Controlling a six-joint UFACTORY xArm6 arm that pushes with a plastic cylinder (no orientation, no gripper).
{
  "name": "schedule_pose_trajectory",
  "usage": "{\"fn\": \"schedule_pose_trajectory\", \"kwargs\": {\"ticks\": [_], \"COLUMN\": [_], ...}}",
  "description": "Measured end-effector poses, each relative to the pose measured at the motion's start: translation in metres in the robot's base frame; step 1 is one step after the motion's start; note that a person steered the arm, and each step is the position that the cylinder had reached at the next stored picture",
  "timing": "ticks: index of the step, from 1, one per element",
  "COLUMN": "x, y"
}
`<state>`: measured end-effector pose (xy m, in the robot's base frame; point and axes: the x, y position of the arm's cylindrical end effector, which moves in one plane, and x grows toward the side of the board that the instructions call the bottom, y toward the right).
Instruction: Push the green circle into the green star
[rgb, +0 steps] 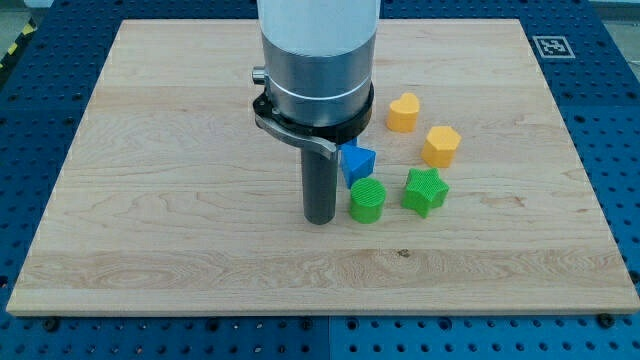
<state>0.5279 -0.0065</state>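
The green circle (367, 201) stands on the wooden board a little right of centre. The green star (425, 191) stands just to its right, with a small gap between them. My tip (320, 218) is at the lower end of the dark rod, right beside the green circle's left side, touching it or nearly so. The arm's grey and white body hangs above and hides the board behind it.
A blue block (357, 162) sits just above the green circle, next to the rod. A yellow heart (403, 112) and a yellow hexagon (441, 146) lie further towards the view's top right. The wooden board (150, 200) rests on a blue perforated table.
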Motion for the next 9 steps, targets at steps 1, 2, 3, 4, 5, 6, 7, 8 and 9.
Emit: {"fn": "schedule_pose_trajectory", "kwargs": {"ticks": [1,2,3,4,5,6,7,8,9], "x": [0.0,-0.007,-0.007,-0.007,-0.007,-0.008,-0.008,-0.008,-0.021], "y": [0.001,0.015,0.035,0.063,0.09,0.103,0.107,0.107,0.104]}}
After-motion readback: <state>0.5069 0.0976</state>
